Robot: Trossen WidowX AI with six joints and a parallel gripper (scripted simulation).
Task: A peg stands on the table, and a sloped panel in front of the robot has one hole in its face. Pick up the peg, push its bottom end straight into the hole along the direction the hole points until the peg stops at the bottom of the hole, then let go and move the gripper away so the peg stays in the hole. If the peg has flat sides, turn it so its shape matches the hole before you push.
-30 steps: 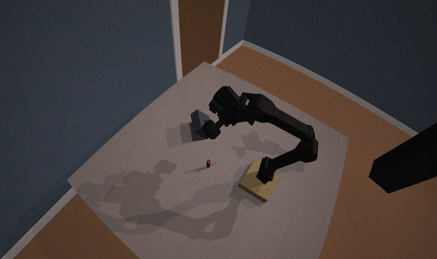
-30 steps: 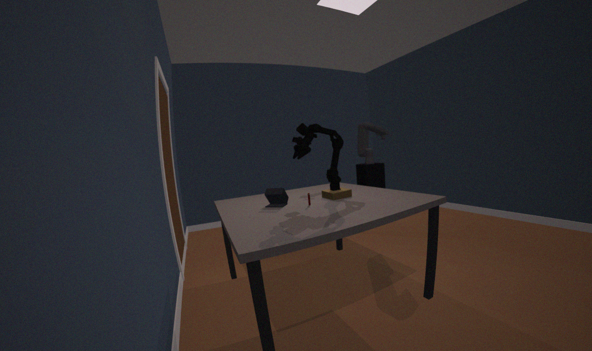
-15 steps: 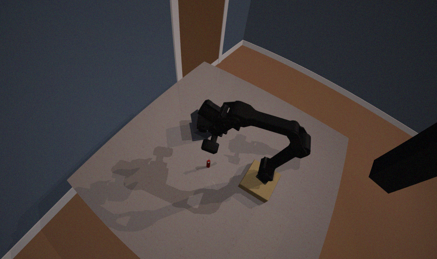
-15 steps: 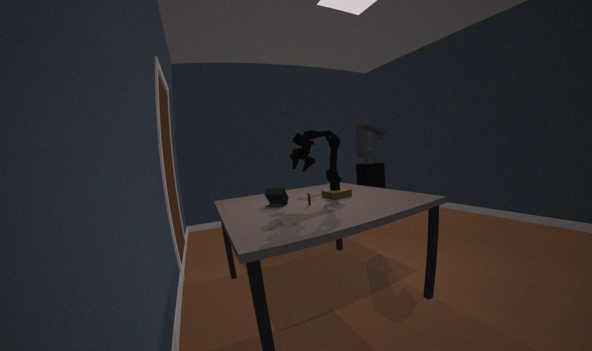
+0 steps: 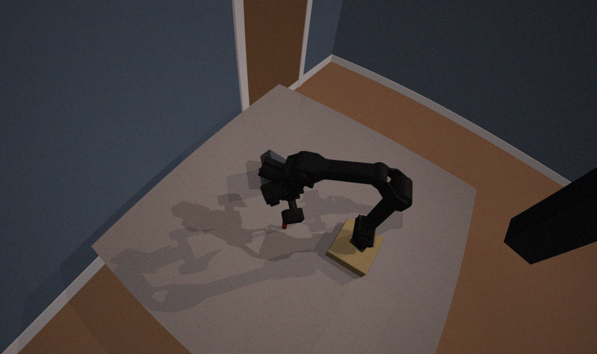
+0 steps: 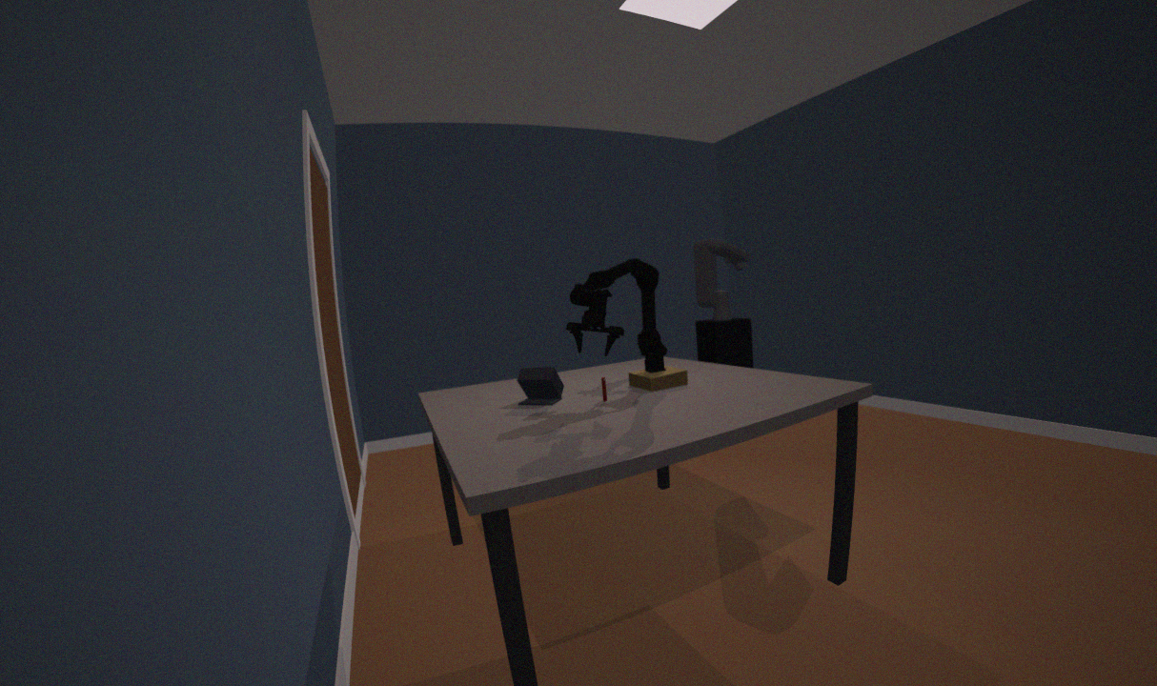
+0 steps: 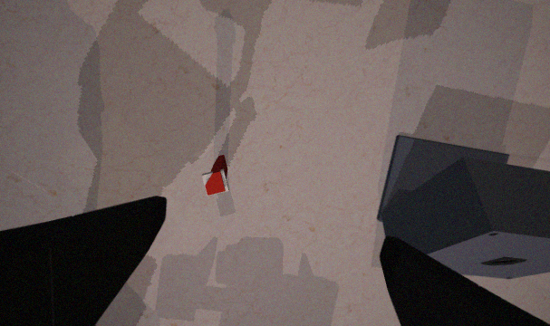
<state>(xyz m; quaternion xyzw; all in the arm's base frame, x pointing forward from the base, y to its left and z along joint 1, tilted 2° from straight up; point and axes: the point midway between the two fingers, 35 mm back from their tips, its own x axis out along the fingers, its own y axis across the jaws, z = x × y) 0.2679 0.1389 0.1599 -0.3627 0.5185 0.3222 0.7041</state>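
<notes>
The red peg [image 5: 284,226] [image 6: 603,390] [image 7: 216,182] stands upright on the table; its top shows red with white edges in the wrist view. The dark grey sloped panel [image 6: 539,383] [image 7: 438,195] stands to the right in the wrist view, its lighter face partly visible with a dark hole [image 7: 503,261]. In the top view the arm hides most of the panel. My gripper [image 6: 593,353] [image 7: 275,226] is open and empty, pointing down above the table, higher than the peg. In the wrist view the peg shows between the two fingers sideways, a little beyond the left fingertip; the right fingertip overlaps the panel's edge.
The arm's base sits on a yellow block [image 5: 351,260] [image 6: 658,381] on the pale table [image 5: 371,308] [image 6: 736,409]. Arm shadows cross the tabletop around the peg. A second, grey arm [image 6: 706,277] stands on a dark pedestal [image 6: 724,343] behind the table.
</notes>
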